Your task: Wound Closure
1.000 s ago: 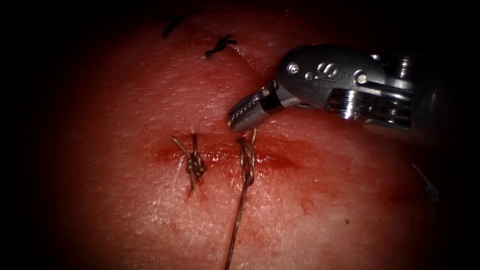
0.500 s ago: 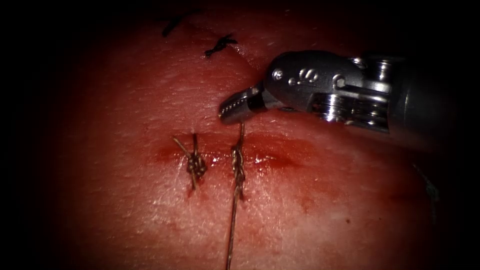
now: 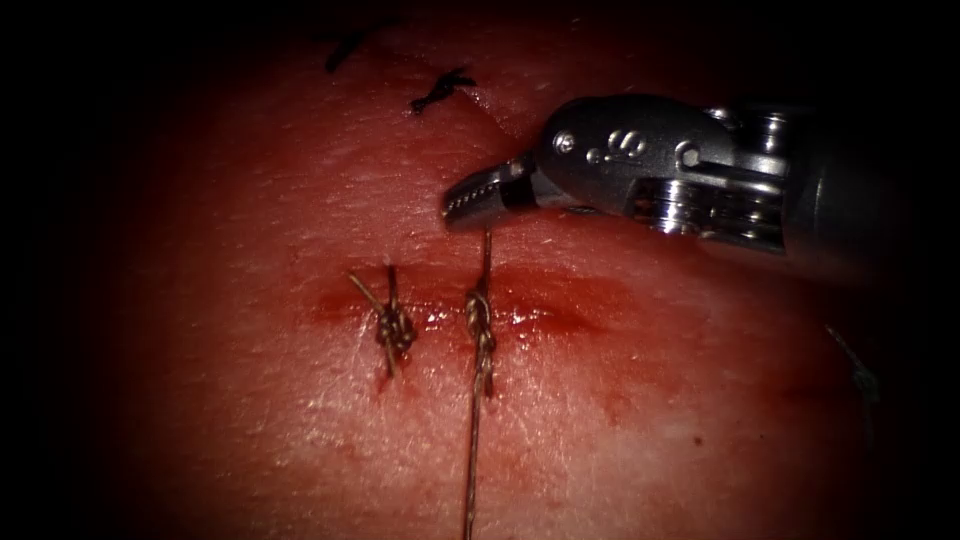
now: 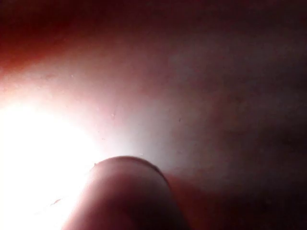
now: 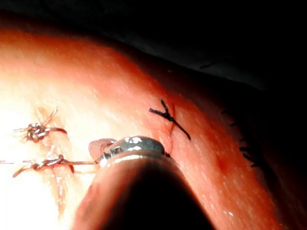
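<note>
Glistening with red fluid, the tissue is lit at its middle and dark toward its edges. The cut is crossed by a finished knot and a newer knot, whose thread runs toward the tissue's near edge. Its short end is pinched in the right claw, pressed together and raised since earlier, so the strand is drawn straighter.

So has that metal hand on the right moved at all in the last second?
Yes. The right hand has moved up and slightly left, away from the finished knot on the tissue, holding the thread.
</note>
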